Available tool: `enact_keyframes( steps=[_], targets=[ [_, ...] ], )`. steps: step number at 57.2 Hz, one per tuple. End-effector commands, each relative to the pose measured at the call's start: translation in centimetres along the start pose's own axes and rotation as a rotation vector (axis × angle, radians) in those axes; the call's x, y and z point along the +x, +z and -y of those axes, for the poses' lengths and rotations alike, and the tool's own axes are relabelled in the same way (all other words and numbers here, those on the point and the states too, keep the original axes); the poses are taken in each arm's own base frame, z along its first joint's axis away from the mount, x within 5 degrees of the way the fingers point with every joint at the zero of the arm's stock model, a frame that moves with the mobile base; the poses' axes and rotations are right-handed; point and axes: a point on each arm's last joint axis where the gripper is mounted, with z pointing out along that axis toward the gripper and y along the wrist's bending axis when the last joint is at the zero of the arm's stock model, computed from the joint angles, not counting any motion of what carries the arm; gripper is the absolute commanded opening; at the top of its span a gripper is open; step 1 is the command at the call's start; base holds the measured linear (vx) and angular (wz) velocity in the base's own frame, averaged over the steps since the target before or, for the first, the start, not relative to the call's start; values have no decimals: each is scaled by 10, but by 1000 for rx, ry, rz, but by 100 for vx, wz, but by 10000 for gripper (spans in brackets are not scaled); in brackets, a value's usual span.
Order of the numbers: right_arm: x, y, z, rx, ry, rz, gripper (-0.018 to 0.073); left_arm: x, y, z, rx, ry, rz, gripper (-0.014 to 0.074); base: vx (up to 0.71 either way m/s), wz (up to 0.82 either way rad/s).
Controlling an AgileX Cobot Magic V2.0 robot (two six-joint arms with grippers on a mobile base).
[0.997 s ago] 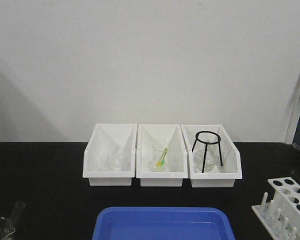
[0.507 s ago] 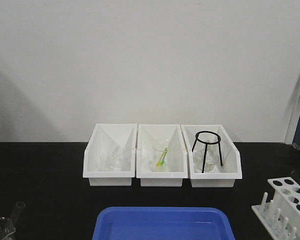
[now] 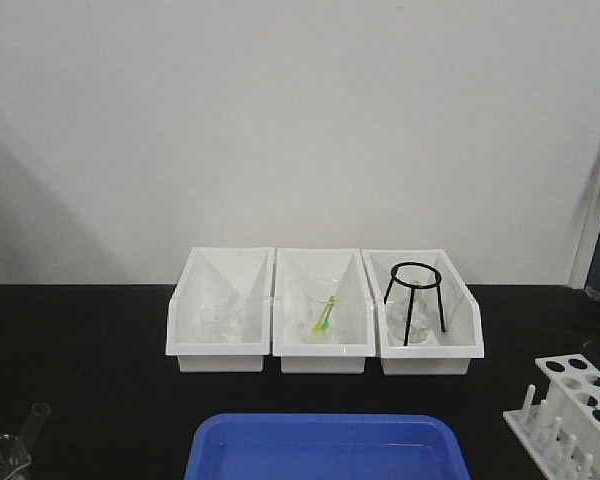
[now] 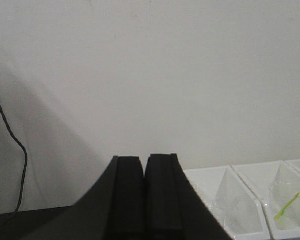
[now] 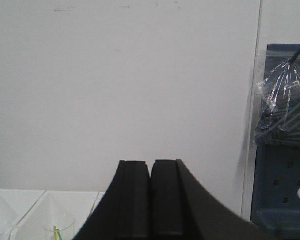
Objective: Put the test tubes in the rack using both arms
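The white test-tube rack [image 3: 576, 415] stands at the front right of the black table, its holes bare. One clear test tube [image 3: 33, 420] leans in a glass holder at the front left corner. Neither arm shows in the front view. In the left wrist view my left gripper [image 4: 145, 162] is shut with nothing between its fingers, raised and facing the wall. In the right wrist view my right gripper [image 5: 151, 166] is likewise shut and empty, facing the wall.
Three white open-front bins [image 3: 324, 350] sit in a row at mid table, holding glassware, a beaker with a yellow-green stick [image 3: 323, 315] and a black tripod stand [image 3: 416, 300]. A blue tray [image 3: 325, 450] lies at the front centre. A blue pegboard [image 5: 285, 195] is at the right.
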Motion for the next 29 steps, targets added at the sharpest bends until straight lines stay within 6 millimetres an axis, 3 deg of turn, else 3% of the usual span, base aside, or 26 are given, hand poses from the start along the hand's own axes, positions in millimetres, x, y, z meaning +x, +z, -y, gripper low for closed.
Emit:
enact_keyframes(
  steps=[1, 17, 23, 29],
  targets=[
    [-19, -2, 0, 0, -14, 104, 155, -15, -1, -1, -8, 48, 69, 237, 0, 0],
    [-15, -1, 1, 5, -16, 60, 564, -11, 0, 0, -4, 128, 33, 603, 0, 0],
    [-15, -1, 1, 5, -16, 60, 650, -11, 5, -1, -8, 113, 44, 648, 0, 0],
    [-15, -1, 1, 5, -14, 60, 680, -7, 12, -1, -3, 38, 23, 643, 0, 0]
  ],
)
